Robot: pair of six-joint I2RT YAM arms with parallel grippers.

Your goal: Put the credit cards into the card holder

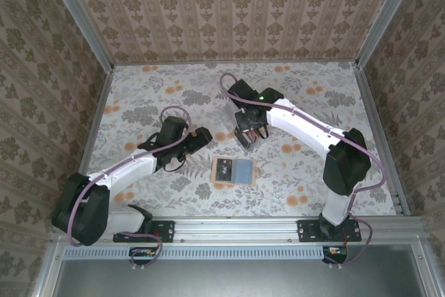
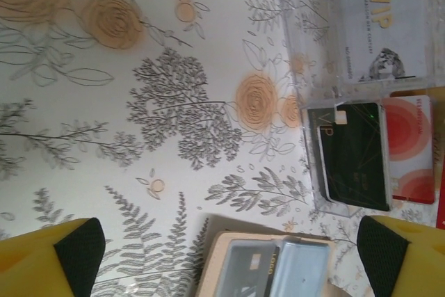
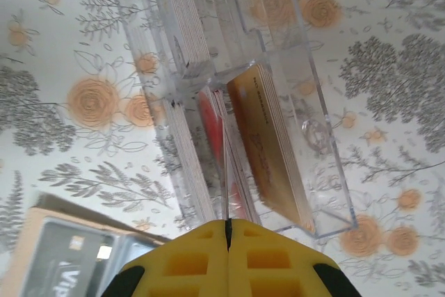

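Floral table (image 1: 139, 95), card holder (image 1: 234, 171) long axis left-right, left gripper (image 2: 231, 259) wide, right gripper (image 3: 227, 241) closed.

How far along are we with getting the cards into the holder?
Not done yet: the card holder lies open with two greyish cards showing in it. In hand: the right gripper is at the clear tray, jaws shut, a thin edge at their seam; whether that is a card, I cannot tell. The left gripper hovers open, empty. Left: black card, red card and orange-tan cards in the tray.
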